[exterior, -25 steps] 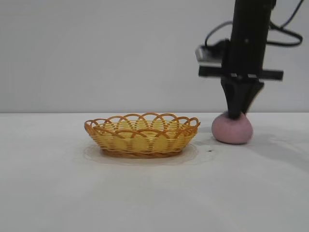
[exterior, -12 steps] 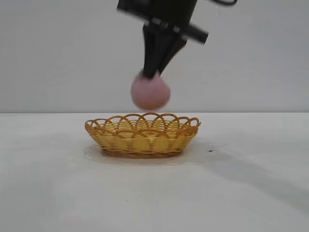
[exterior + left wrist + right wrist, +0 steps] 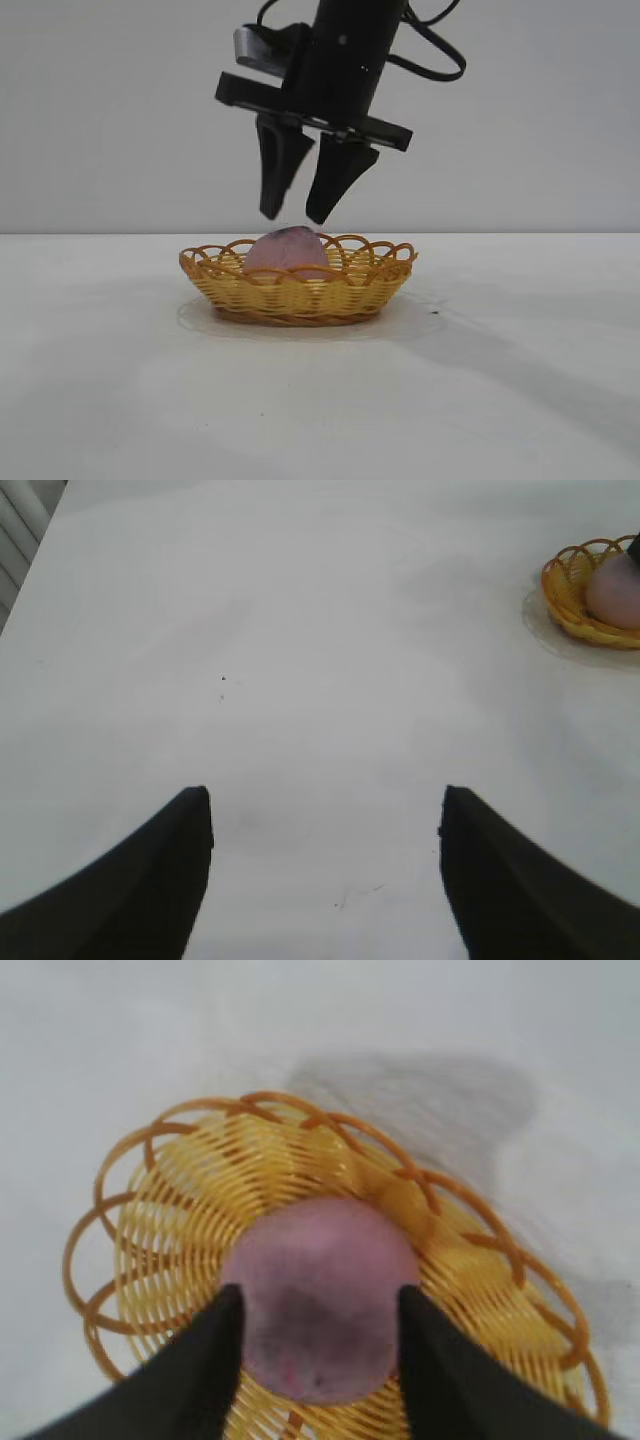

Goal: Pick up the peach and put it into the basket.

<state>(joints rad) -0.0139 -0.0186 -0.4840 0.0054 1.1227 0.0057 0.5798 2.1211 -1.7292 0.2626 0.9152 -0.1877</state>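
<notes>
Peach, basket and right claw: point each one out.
peach point(image 3: 285, 252), exterior view, on its visible upper half above the rim.
basket point(image 3: 300, 297), exterior view, on its woven front wall.
right claw point(image 3: 293, 215), exterior view, midway between its open fingertips, above the peach.

A broad, matte white worktop point(image 3: 120, 400) stretches across the room, smooth and pale, with a tiny dark speck point(image 3: 435, 312) on its surface. Behind it rises a plain light grey wall point(image 3: 100, 110).
</notes>
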